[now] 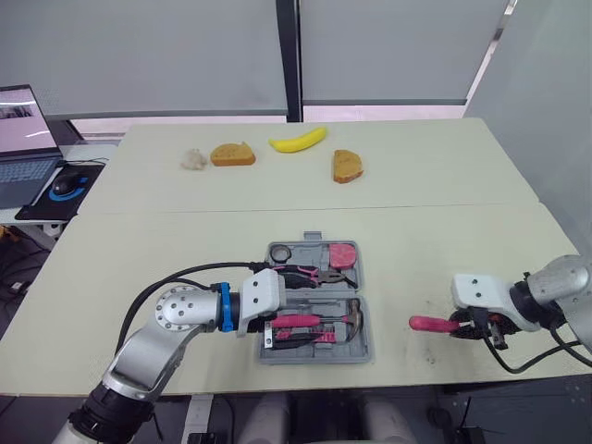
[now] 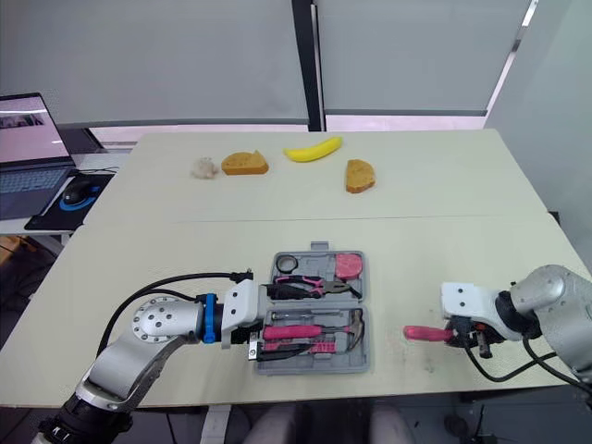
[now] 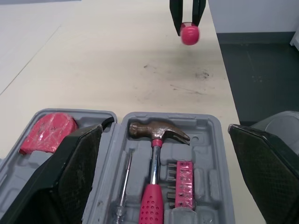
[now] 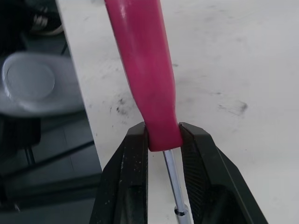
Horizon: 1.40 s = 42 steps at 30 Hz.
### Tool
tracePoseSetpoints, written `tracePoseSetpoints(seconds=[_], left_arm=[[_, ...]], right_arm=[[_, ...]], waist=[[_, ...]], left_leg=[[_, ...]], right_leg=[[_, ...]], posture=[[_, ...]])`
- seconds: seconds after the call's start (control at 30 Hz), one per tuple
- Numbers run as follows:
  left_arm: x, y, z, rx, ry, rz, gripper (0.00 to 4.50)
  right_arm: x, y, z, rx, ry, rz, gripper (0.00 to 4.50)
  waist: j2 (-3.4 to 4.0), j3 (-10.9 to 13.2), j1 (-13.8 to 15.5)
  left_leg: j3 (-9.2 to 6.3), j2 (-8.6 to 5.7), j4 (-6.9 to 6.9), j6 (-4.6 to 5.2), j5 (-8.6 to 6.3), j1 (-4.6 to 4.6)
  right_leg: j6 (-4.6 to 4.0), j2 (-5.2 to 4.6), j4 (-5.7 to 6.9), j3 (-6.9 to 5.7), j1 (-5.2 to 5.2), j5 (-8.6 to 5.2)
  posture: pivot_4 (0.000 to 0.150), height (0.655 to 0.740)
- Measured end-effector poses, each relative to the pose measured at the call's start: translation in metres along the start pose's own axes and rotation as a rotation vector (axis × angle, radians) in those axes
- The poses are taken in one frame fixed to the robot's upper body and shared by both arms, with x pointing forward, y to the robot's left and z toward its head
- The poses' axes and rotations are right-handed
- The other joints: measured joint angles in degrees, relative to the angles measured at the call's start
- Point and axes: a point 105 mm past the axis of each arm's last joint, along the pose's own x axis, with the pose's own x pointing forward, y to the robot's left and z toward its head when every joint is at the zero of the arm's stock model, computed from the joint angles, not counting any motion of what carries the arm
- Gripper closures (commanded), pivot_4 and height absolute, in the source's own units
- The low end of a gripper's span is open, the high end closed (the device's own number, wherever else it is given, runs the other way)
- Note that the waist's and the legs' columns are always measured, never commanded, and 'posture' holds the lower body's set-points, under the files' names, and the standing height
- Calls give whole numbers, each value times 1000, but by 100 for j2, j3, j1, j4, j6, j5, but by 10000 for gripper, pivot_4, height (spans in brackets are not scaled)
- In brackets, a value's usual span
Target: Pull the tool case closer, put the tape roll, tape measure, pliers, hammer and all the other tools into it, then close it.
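Note:
The grey tool case (image 1: 366,350) lies open near the table's front, in the middle. In it are a tape roll (image 1: 279,251), a pink tape measure (image 3: 49,133), pliers (image 1: 314,274), a hammer (image 3: 156,133), a pink bit set (image 3: 181,184) and a thin screwdriver (image 3: 125,182). My left gripper (image 1: 275,310) stands open at the case's left side, its fingers (image 3: 70,172) spread wide over the trays. To the right of the case, my right gripper (image 1: 472,326) is shut on a pink-handled screwdriver (image 4: 145,70), gripping the handle where the shaft comes out. The handle points toward the case, just above the table.
A banana (image 1: 298,141), two pieces of bread (image 1: 232,154) (image 1: 347,166) and a pale lump (image 1: 193,160) lie along the far side of the table. A laptop (image 1: 23,139) and a mouse (image 1: 65,183) sit on a side desk at the far left. The table's front edge runs just below the case.

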Motion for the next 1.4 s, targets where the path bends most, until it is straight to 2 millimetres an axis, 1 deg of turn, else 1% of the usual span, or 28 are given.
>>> tracePoseSetpoints(seconds=[0.13, 0.3, 0.4, 0.47, 0.57, 0.63, 0.8, 0.93, 1.07, 1.13, 1.23, 1.33, 1.4], left_arm=[[0, 1, -1, 3, 6, 0, 0], [2, 0, -1, 8, 7, 1, 0], [4, -1, -2, 9, 8, -3, 0], [5, -1, -2, 10, 8, -2, 0], [8, 0, 0, 9, -4, 2, 0], [9, 1, 2, 11, -17, 5, 0], [12, 0, 5, 5, -38, 3, 0], [12, 1, 5, 7, -37, 1, 0], [12, 3, 7, 19, -37, 2, 0], [12, 4, 8, 23, -38, 2, 0], [12, 4, 8, 23, -36, 2, 0], [12, 5, 5, 14, -31, 5, 0], [11, 6, 3, 7, -27, 7, 0]], right_arm=[[13, -1, -2, 207, -59, -91, 37731], [34, -2, -2, 509, -119, -176, 37731], [42, -6, 2, 650, -143, -223, 37731], [47, -11, 12, 768, -202, -261, 37731], [60, -11, 20, 919, -248, -296, 37731], [65, -12, 24, 969, -259, -329, 37731], [68, -19, 28, 1027, -272, -415, 37731], [71, -27, 28, 996, -289, -498, 37731], [79, -26, 26, 980, -292, -529, 37731], [82, -27, 26, 972, -300, -541, 30523], [84, -27, 29, 952, -321, -547, 24527], [84, -27, 31, 922, -335, -550, 16978], [82, -28, 28, 903, -339, -558, 11727]], waist=[[-2, 0, 2], [-2, 0, -6], [-1, 0, -11], [-5, -3, -19], [-3, -3, -17], [-1, -3, -19], [1, -4, -36], [1, -4, -53], [1, -4, -63], [1, -4, -83], [1, -5, -117], [1, -5, -133], [1, -5, -133]], left_leg=[[1, -3, -1, 0, 0, -3], [0, -3, -1, -1, 0, -3], [0, -4, -3, -1, 1, -1], [-3, -2, -3, -1, 1, 0], [-5, -4, -6, -1, 1, -3], [-2, -9, -6, -1, 1, -3], [-2, -8, -6, -1, 1, 0], [1, -9, -6, -1, 1, 0], [1, -9, -6, -1, 1, 0], [1, -9, -6, -1, 1, 1], [0, -8, -6, -1, 1, 3], [-1, -8, -6, 0, 1, 3], [-1, -9, -6, 0, 1, 2]], right_leg=[[1, -1, -1, 2, -2, 0], [2, 0, 0, 1, -2, 1], [2, 1, 2, 2, -4, 1], [2, 4, 4, 2, -5, 1], [2, 4, 5, 1, -8, 1], [2, 2, 6, 6, -10, 1], [4, 3, 9, 6, -11, 3], [5, 3, 10, 7, -11, 3], [5, 4, 11, 7, -11, 3], [5, 4, 11, 8, -10, 3], [5, 5, 12, 6, -9, 3], [5, 5, 13, 6, -8, 2], [5, 5, 13, 6, -8, 2]], posture=[[1500, 7400], [1500, 7400], [1500, 7400], [1500, 7400], [1500, 7400], [1500, 7400], [1500, 7400], [1500, 7400], [1500, 7400], [1500, 7400], [1500, 7400], [1500, 7400], [1500, 7400]])
